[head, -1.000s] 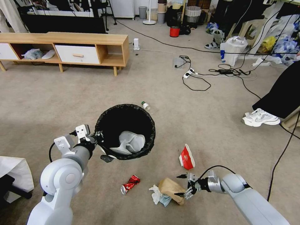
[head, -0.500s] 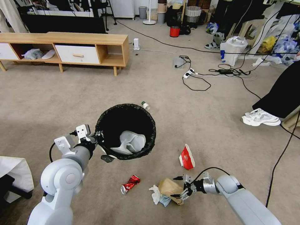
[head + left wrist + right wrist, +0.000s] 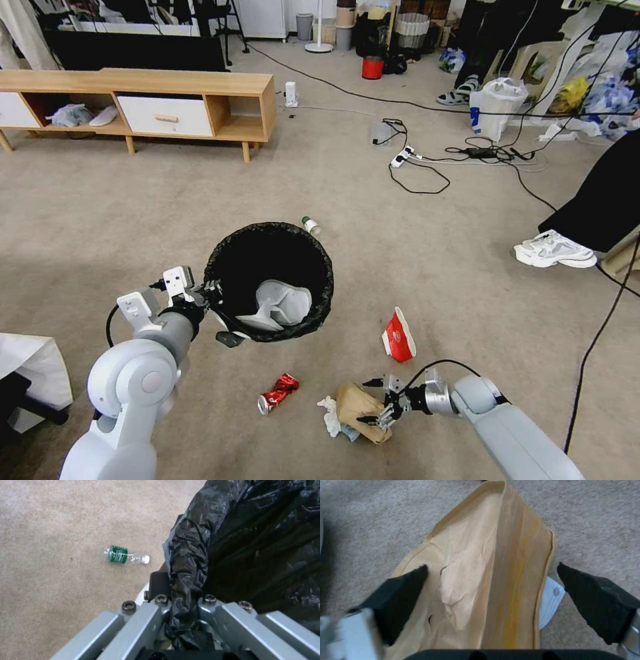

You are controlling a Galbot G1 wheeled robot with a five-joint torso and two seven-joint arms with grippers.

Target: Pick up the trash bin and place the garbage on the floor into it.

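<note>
The trash bin (image 3: 269,280), black-lined with white paper inside, is held off the floor (image 3: 433,267) by my left gripper (image 3: 211,292), shut on its bag-covered rim (image 3: 186,562). My right gripper (image 3: 371,401) is open and low over the brown cardboard piece (image 3: 357,408), one black pad (image 3: 403,590) on each side of the piece (image 3: 486,585). Under the cardboard lie a white tissue (image 3: 331,413) and a blue mask (image 3: 550,602). A crushed red can (image 3: 277,393) and a red-white carton (image 3: 399,335) lie nearby. One green-labelled bottle (image 3: 311,225) lies beyond the bin (image 3: 124,555).
A wooden TV bench (image 3: 140,107) stands at the back left. Cables and a power strip (image 3: 407,157) cross the carpet at the back right. A person's white shoe (image 3: 553,249) is at right. A white bag (image 3: 33,373) sits by my left side.
My right gripper has moved left and lower, from beside the cardboard piece to straddling it, still open. The left arm and the bin have stayed put.
</note>
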